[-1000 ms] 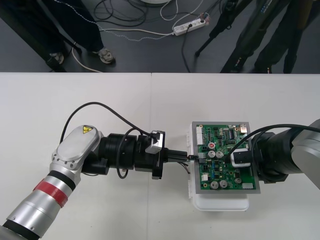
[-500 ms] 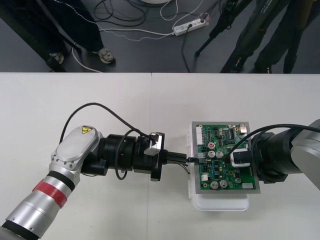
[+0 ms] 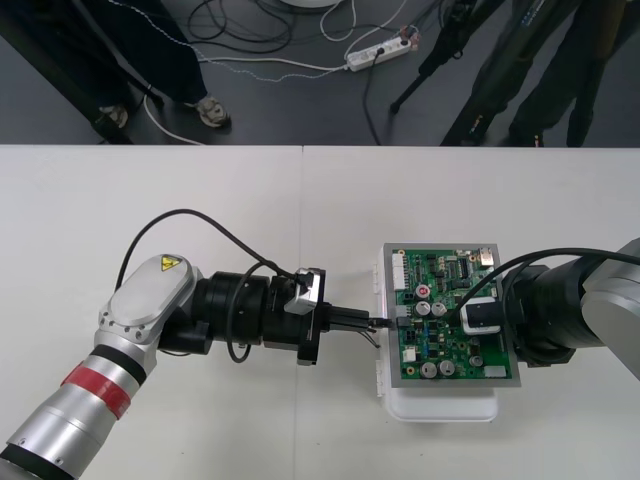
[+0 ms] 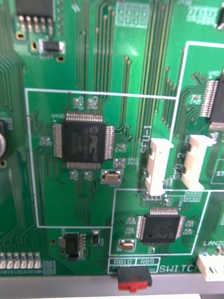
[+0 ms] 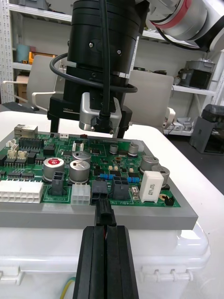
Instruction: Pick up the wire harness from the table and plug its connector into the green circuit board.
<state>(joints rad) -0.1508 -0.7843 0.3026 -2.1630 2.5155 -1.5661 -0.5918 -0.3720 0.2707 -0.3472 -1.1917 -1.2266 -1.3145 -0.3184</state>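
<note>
The green circuit board (image 3: 440, 280) sits on its white base (image 3: 440, 405) right of the table's middle. My left gripper (image 3: 372, 322) reaches in from the left, level with the board's left edge. Its fingers (image 5: 105, 261) are shut on the harness's black plug (image 5: 104, 216), whose tip meets a black socket (image 5: 100, 189) at the board's edge. I cannot tell how deep it sits. A loop of the harness wires (image 3: 372, 338) hangs under the fingers. My right gripper (image 3: 478, 322) stands at the board's right edge, fingers (image 5: 53, 122) apart and down beyond the board (image 5: 116, 161).
Tall capacitors (image 5: 80, 170), a white relay (image 5: 150, 185) and a white connector block (image 5: 21, 191) stand beside the socket. The right wrist view looks straight down at chips and white connectors (image 4: 156, 166) on the board (image 4: 93, 70).
My left arm has drawn back a little to the left, away from the board's edge, still shut on the plug. The right arm and the board have not moved.
</note>
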